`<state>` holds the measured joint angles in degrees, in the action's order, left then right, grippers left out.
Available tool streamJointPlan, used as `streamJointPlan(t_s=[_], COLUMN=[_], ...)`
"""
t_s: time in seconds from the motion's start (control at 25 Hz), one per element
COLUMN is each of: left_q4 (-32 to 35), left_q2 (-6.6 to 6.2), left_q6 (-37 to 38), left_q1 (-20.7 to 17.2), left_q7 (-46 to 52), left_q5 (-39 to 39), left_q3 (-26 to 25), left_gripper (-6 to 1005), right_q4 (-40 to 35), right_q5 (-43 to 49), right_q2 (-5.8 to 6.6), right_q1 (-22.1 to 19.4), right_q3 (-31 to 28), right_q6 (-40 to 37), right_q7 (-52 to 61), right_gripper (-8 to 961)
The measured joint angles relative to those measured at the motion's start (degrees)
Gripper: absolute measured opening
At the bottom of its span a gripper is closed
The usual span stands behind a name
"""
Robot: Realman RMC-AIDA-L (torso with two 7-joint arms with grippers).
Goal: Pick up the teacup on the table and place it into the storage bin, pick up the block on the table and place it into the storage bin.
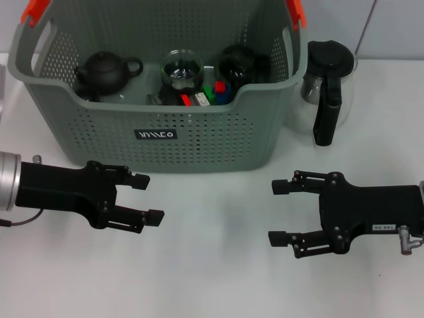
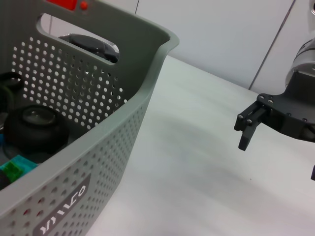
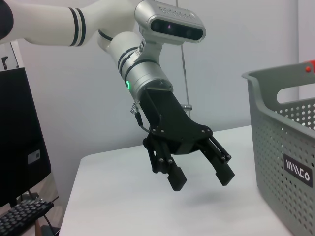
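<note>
A: What was the state of the jaws?

B: Both sets were spread apart and held nothing. The left gripper hovered at the lower left of the head view, the right gripper at the lower right, both over bare tabletop.

A: Where were the task items?

B: The storage bin stood at the upper centre. Inside it lay a dark teapot, a glass cup, a dark cup-like vessel and coloured blocks. A glass pitcher stood just beside the bin, upper right.

A: Task status?

B: No teacup or block remained on the tabletop; both placements appeared complete.
</note>
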<state>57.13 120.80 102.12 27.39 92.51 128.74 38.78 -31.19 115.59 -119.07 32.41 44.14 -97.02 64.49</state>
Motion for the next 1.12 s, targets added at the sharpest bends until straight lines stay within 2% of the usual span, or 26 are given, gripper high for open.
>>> streamJointPlan(t_s=[1.12], left_q4=[-0.09], left_q2=[-0.05], left_q6=[-0.18], left_q1=[-0.13], left_q7=[0.13], left_q5=[0.03], left_q3=[0.14], left_gripper=[840], right_q4=[-0.01], right_q5=[0.26], right_q2=[-0.24], right_q1=[0.59], right_q3=[0.42], right_q6=[0.16], right_q7=[0.11], right_gripper=[914])
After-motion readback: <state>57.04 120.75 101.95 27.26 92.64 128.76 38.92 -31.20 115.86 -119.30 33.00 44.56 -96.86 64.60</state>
